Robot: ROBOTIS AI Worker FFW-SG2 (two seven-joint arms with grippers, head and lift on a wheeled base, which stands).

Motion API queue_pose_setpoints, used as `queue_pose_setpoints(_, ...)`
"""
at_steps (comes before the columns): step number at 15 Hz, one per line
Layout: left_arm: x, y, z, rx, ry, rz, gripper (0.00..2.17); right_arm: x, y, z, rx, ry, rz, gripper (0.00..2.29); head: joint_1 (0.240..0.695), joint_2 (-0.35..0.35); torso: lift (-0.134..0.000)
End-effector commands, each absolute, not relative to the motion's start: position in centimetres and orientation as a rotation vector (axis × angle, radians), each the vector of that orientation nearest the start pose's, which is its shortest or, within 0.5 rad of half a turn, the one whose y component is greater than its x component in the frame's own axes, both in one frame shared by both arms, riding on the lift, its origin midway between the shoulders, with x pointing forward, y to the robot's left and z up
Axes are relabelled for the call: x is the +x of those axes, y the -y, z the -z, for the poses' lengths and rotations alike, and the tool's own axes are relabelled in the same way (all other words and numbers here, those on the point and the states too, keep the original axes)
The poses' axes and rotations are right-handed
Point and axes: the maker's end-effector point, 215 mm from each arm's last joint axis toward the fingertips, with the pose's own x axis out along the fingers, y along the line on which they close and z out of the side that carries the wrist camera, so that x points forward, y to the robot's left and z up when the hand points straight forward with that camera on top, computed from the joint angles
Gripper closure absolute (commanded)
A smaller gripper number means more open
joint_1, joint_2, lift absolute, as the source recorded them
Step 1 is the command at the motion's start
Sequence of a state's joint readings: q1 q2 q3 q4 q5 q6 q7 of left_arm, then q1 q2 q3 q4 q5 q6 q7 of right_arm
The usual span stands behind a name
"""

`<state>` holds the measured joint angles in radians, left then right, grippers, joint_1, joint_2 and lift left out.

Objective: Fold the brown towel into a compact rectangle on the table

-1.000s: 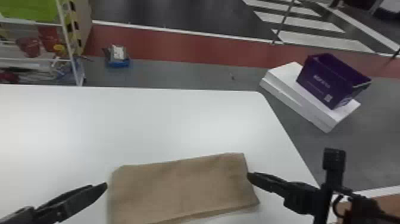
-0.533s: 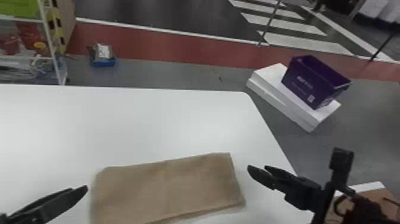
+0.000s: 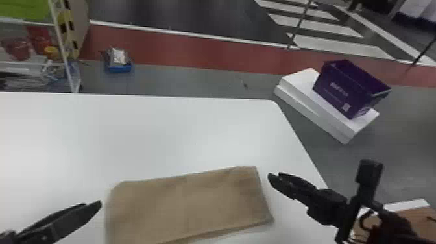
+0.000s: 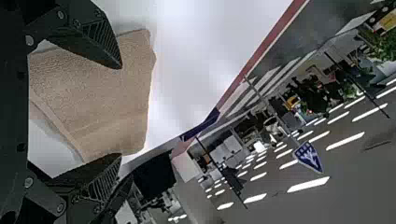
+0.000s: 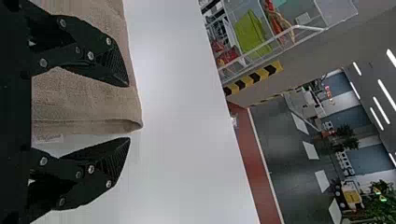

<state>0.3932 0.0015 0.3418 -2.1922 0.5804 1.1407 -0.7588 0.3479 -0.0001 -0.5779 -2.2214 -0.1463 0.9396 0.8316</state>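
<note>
The brown towel (image 3: 188, 204) lies folded as a flat, slightly slanted rectangle near the table's front, its lower part cut off by the view's edge. Just off its left side is my left gripper (image 3: 94, 205); off its right side is my right gripper (image 3: 274, 178). In the left wrist view my left gripper (image 4: 121, 112) stands open, with the towel (image 4: 102, 98) beyond its spread fingers. My right gripper (image 5: 129, 112) is open too in the right wrist view, the towel's folded edge (image 5: 88, 105) between and behind its fingers. Neither holds anything.
The white table (image 3: 146, 129) extends behind the towel, its right edge slanting beside my right arm. On the floor past it, a purple box (image 3: 350, 87) sits on white boxes (image 3: 314, 110). A wire rack (image 3: 61, 48) stands beyond the far left edge.
The head view has shifted, so table and towel sit farther left in it. My right gripper has moved away from the towel's right edge, leaving a gap. The towel keeps its shape.
</note>
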Motion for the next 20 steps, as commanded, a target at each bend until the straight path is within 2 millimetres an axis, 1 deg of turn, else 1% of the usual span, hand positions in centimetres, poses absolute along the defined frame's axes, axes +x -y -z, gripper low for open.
queue_pose_setpoints(1, 35.4, -13.2, 37.6, -0.767, -0.596, 0.738, 0.26, 39.9, 32.8, 39.2, 0.329, -0.512, -0.315, 1.90, 0.695, -0.295, -0.124)
queue_pose_setpoints(2, 35.1, -12.6, 37.6, -0.771, -0.601, 0.751, 0.26, 40.0, 32.7, 39.5, 0.322, -0.512, -0.320, 1.90, 0.695, -0.293, -0.124)
queue_pose_setpoints(3, 34.5, -11.2, 37.5, -0.774, -0.611, 0.780, 0.27, 40.0, 32.5, 39.8, 0.322, -0.515, -0.323, 1.90, 0.695, -0.291, -0.124)
queue_pose_setpoints(5, 34.1, -8.5, 37.6, -0.751, -0.604, 0.819, 0.27, 40.1, 32.4, 39.7, 0.323, -0.511, -0.325, 1.90, 0.695, -0.301, -0.124)
queue_pose_setpoints(6, 33.8, -7.1, 38.2, -0.725, -0.616, 0.832, 0.27, 40.2, 32.5, 39.6, 0.323, -0.507, -0.327, 1.90, 0.695, -0.314, -0.124)
queue_pose_setpoints(7, 33.7, -6.1, 38.6, -0.699, -0.626, 0.839, 0.27, 40.1, 32.6, 39.5, 0.325, -0.505, -0.326, 1.88, 0.695, -0.343, -0.124)
queue_pose_setpoints(8, 34.4, -5.4, 38.7, -0.652, -0.592, 0.825, 0.27, 40.1, 32.8, 39.3, 0.324, -0.499, -0.327, 1.88, 0.695, -0.350, -0.124)
queue_pose_setpoints(9, 35.1, -5.3, 38.7, -0.605, -0.556, 0.806, 0.27, 40.1, 32.8, 39.3, 0.324, -0.497, -0.327, 1.88, 0.695, -0.350, -0.124)
queue_pose_setpoints(10, 35.2, -5.2, 38.9, -0.586, -0.554, 0.801, 0.27, 40.1, 32.8, 39.1, 0.326, -0.489, -0.330, 1.87, 0.695, -0.350, -0.124)
queue_pose_setpoints(11, 35.4, -5.4, 39.1, -0.575, -0.557, 0.788, 0.27, 40.0, 33.1, 38.7, 0.326, -0.477, -0.331, 1.72, 0.695, -0.350, -0.124)
queue_pose_setpoints(13, 35.6, -5.6, 39.3, -0.541, -0.547, 0.762, 0.27, 39.9, 33.7, 38.6, 0.327, -0.471, -0.324, 1.68, 0.695, -0.350, -0.124)
queue_pose_setpoints(14, 35.5, -5.4, 39.8, -0.505, -0.559, 0.738, 0.27, 39.8, 34.1, 38.5, 0.326, -0.470, -0.316, 1.66, 0.695, -0.350, -0.124)
queue_pose_setpoints(15, 35.3, -5.3, 40.1, -0.476, -0.564, 0.728, 0.27, 39.8, 34.1, 38.6, 0.328, -0.470, -0.316, 1.66, 0.695, -0.350, -0.124)
queue_pose_setpoints(16, 35.0, -5.2, 40.6, -0.457, -0.577, 0.714, 0.27, 39.8, 34.1, 38.4, 0.325, -0.465, -0.319, 1.53, 0.695, -0.350, -0.124)
queue_pose_setpoints(17, 35.1, -5.4, 40.6, -0.441, -0.578, 0.700, 0.27, 39.9, 34.1, 38.2, 0.320, -0.455, -0.320, 1.43, 0.695, -0.350, -0.124)
queue_pose_setpoints(18, 35.1, -5.7, 40.6, -0.426, -0.582, 0.679, 0.27, 39.9, 34.2, 38.1, 0.324, -0.448, -0.319, 1.43, 0.695, -0.350, -0.124)
queue_pose_setpoints(19, 34.8, -5.5, 40.8, -0.412, -0.595, 0.663, 0.27, 39.8, 34.5, 37.8, 0.333, -0.440, -0.319, 1.26, 0.695, -0.350, -0.124)
queue_pose_setpoints(20, 34.8, -5.5, 40.7, -0.392, -0.597, 0.650, 0.27, 39.7, 34.7, 37.7, 0.332, -0.433, -0.318, 1.21, 0.695, -0.350, -0.124)
